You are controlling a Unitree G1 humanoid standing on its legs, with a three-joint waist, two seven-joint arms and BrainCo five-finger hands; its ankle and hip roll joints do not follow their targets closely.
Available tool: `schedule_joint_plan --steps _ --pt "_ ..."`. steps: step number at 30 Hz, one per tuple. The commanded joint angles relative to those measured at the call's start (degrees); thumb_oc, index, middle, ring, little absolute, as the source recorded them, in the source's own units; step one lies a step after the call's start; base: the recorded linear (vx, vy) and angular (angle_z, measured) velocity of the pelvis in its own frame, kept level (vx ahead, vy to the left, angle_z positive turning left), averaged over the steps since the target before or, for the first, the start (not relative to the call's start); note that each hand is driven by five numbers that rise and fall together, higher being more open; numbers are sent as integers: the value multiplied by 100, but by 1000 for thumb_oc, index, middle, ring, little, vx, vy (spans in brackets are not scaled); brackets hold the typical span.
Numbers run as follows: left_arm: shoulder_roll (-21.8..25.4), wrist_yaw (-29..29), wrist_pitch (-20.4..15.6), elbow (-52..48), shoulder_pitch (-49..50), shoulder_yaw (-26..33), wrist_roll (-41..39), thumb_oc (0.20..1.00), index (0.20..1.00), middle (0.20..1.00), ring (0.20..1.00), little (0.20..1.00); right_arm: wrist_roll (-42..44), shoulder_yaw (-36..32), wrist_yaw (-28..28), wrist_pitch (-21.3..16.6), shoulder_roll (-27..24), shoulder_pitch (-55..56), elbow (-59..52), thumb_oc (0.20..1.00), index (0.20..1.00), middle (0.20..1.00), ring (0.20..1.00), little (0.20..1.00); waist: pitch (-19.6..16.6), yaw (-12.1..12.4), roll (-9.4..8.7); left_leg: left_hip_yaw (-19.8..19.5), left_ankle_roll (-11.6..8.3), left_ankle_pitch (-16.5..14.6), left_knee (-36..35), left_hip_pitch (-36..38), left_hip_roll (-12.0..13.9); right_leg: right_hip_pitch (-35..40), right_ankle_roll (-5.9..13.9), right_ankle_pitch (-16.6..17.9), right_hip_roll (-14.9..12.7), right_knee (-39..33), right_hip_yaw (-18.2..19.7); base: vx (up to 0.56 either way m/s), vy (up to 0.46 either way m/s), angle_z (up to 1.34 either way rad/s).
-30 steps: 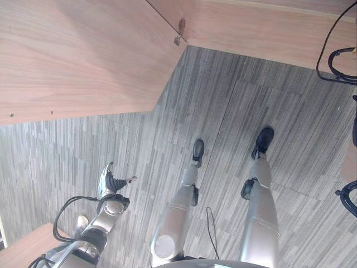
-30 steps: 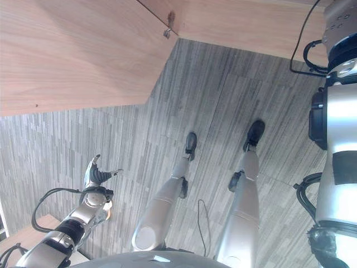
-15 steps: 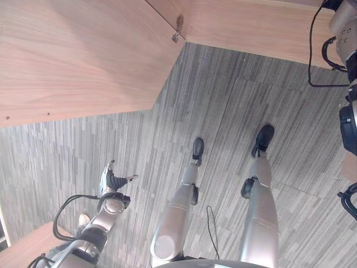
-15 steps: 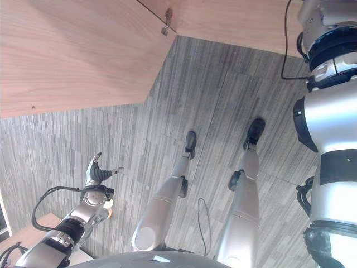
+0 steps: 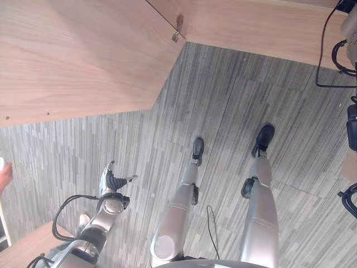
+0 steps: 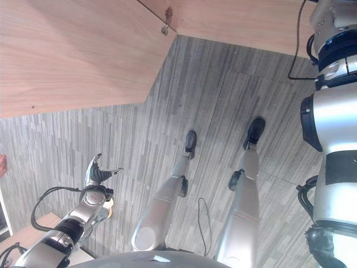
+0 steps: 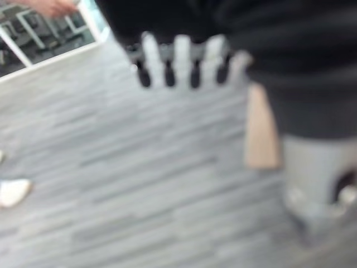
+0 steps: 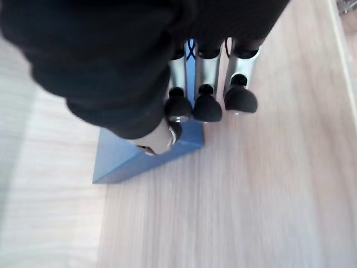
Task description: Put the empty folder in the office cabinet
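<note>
On the pale wooden surface in the right wrist view stands one blue folder (image 8: 148,153), and the right hand (image 8: 167,89) is on it: thumb on the near side, dark-tipped fingers (image 8: 206,106) on the far side, pinching the folder's upper edge between them. The wood runs out on all sides of the folder, with a lighter strip along one edge; whether that surface is a shelf of the cabinet cannot be told from here. One folder, nothing else on the wood beside it, and what it holds, if anything, cannot be seen.

Down at floor level, the left hand (image 5: 111,180) hangs low over the grey striped carpet (image 5: 240,106), fingers straight and loosely spread, thumb out to the side, holding nothing. Its own wrist view has the fingers (image 7: 181,58) in a straight row above the same carpet.

Up above, a large wooden panel (image 5: 78,56) spreads across the upper left, meeting a second wooden face (image 5: 256,28) at a corner where a small metal fitting (image 5: 177,34) sits on the seam. A person's hand (image 5: 4,174) shows at the far left edge of the left eye view, above the carpet, well apart from the robot's left hand.
</note>
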Motion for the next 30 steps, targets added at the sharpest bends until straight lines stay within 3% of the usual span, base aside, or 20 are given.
schedule_joint_plan --steps 1,4,15,18,19,22,23,24,30 --pt "512 314 33 87 58 -48 0 1000 1000 1000 1000 1000 -371 411 -688 -276 -80 -81 185 200 200 200 200 200 -136 127 87 12 -284 -810 -65 636 351 -83 667 -1115 -33 629 429 0 0 0" --pt "491 410 54 127 -15 -2 4 1000 1000 1000 1000 1000 -329 205 -841 -255 -76 44 167 200 200 200 200 200 -106 99 96 24 -280 -822 -65 630 352 -86 664 -1129 -15 626 434 2 -3 -1" --pt "510 443 16 133 -257 25 -63 1000 1000 1000 1000 1000 -432 443 -451 -97 154 102 31 200 200 200 200 200 -59 33 11 56 -278 -833 -65 621 395 -150 645 -1113 49 625 489 -4 -9 -3" --pt "541 419 -15 83 -232 42 -101 1000 1000 1000 1000 1000 -407 545 -336 -153 238 68 -89 200 200 200 200 200 -36 14 -13 57 -281 -712 -65 555 368 -198 588 -931 36 571 465 -5 -6 -1" --pt "542 416 -14 86 -228 48 -102 1000 1000 1000 1000 1000 -407 546 -335 -151 246 67 -87 200 200 200 200 200 -76 39 1 49 -278 -813 -65 604 395 -144 642 -1077 65 569 497 0 0 0" --pt "567 390 -43 74 -232 52 -122 1000 1000 1000 1000 1000 -493 747 -177 -175 324 42 -218 200 200 200 200 200 -92 64 -7 40 -290 -810 -65 604 407 -141 639 -1077 76 557 484 16 -9 -2" --pt "601 384 -74 53 -233 64 -128 1000 1000 1000 1000 1000 -644 956 -103 -177 360 -17 -301 200 200 200 200 200 -101 79 -16 36 -298 -794 -65 596 402 -139 640 -1062 76 542 477 -35 -50 -6" --pt "671 380 -97 66 -277 20 -34 1000 1000 1000 1000 1000 -1428 1711 -64 -153 549 -259 -482 200 200 200 200 200 -137 88 -50 21 -330 -762 -65 582 399 -128 636 -1030 82 504 475 -41 -54 -7" --pt "640 463 -106 267 -448 -67 63 1000 1000 1000 1000 1000 -2226 2096 -291 -184 851 -348 -612 200 200 200 200 200 -197 58 -118 39 -331 -742 -65 561 392 -139 623 -1007 109 493 493 -6 -7 -1"
